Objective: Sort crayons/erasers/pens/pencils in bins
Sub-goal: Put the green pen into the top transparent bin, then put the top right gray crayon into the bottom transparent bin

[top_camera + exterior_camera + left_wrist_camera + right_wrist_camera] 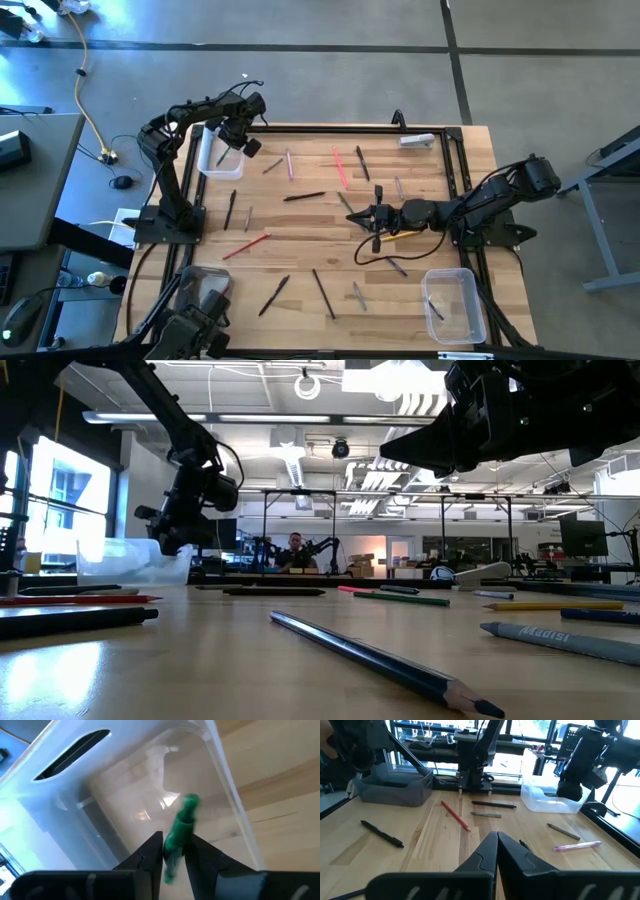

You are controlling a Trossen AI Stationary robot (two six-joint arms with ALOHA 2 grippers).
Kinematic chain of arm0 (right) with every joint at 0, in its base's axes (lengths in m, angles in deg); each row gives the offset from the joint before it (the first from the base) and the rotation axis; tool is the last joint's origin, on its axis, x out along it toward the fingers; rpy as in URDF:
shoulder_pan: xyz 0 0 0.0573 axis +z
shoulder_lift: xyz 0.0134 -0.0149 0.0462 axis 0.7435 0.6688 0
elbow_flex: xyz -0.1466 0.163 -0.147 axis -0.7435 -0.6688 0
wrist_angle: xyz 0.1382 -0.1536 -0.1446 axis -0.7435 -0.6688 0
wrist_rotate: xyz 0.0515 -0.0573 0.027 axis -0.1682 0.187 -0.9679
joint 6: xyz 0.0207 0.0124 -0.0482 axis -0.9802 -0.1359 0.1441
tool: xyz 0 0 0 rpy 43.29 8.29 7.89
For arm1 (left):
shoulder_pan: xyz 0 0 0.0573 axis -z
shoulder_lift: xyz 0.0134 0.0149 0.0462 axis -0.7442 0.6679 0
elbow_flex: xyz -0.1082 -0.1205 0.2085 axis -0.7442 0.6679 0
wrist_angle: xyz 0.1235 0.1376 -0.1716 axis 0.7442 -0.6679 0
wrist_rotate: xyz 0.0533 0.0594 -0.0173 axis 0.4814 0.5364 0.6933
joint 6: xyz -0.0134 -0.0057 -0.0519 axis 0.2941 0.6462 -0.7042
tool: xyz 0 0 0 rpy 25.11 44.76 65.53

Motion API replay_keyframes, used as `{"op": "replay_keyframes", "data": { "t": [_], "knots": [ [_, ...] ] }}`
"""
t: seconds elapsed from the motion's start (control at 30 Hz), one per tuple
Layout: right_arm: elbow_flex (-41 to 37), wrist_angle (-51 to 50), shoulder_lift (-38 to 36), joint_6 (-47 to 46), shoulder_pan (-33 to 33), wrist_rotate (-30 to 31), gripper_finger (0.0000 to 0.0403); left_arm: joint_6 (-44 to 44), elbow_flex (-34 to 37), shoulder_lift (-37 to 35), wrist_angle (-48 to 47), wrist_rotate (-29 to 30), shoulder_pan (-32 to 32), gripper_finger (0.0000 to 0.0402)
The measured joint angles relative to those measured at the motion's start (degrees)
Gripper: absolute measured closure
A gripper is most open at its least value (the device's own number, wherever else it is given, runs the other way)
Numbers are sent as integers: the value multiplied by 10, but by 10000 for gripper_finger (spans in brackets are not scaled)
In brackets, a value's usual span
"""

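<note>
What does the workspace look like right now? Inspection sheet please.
Surface: light wooden table inside a black frame.
Job's things: thin pens and pencils scattered across the top, including a red pencil; clear plastic bin at the far left, a second clear bin near right, grey-tinted bin near left.
Clutter: grey-white stapler-like object at the far right of the table.
Grippers: left gripper over the far-left bin, fingers parted around a green marker blurred between them; right gripper shut, empty, raised over mid-table.
Cables: black cable looped in the air by the right arm; yellow cable on the floor.
Surroundings: concrete floor; seated person far behind.
</note>
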Motion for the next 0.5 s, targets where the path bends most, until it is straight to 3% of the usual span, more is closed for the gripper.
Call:
{"op": "replay_keyframes", "data": {
  "t": [0.5],
  "knots": [
    [0, 0, 0, 0, 0, 0, 403, 38, -23, -6, -36, 3, 6, 292]
  ]
}}
